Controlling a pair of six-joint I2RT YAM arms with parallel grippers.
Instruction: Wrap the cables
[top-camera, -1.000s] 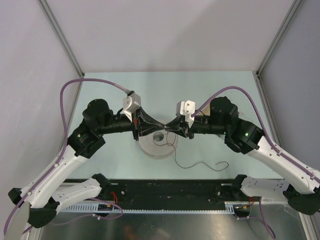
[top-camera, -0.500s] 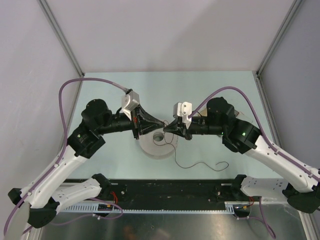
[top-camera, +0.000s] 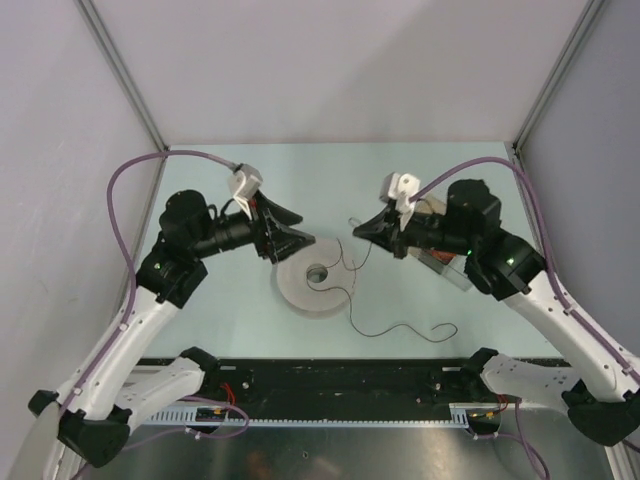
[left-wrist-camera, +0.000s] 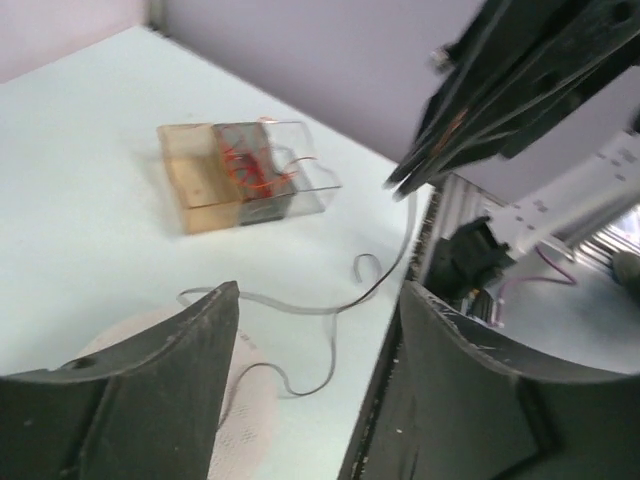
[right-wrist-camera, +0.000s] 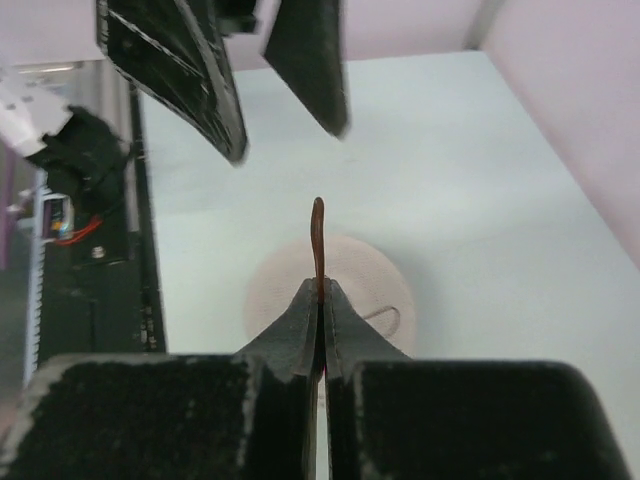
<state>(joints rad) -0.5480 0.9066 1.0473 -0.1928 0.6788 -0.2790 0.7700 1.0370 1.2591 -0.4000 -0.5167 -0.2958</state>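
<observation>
The right pincer (top-camera: 357, 229) is clenched on the cable (right-wrist-camera: 318, 232), a thread-thin dark wire. In the right wrist view a short brown end sticks up past the fingertips, which are pressed flat together. The pincer hangs above the middle of the counter (top-camera: 420, 185), a little toward its right edge. From the grip the cable drops in a loose curl beside the white perforated spool (top-camera: 298, 290). It then crosses that disc's right rim and trails in slack waves over the counter toward the near edge and the right side, with its far end lying free. The spool lies flat near the middle of the counter, closer to the near edge than to the far one, with its centre hole showing. The left pincer (top-camera: 304, 231) is released, its two dark fingers spread wide with nothing between them. It hovers above the spool's far-left rim and faces the right pincer across a gap. A small clear box (left-wrist-camera: 200, 175) stands toward the right edge of the counter, partly under the right arm. It has a tangle of orange-red wire (left-wrist-camera: 248, 165) in one of its compartments.
</observation>
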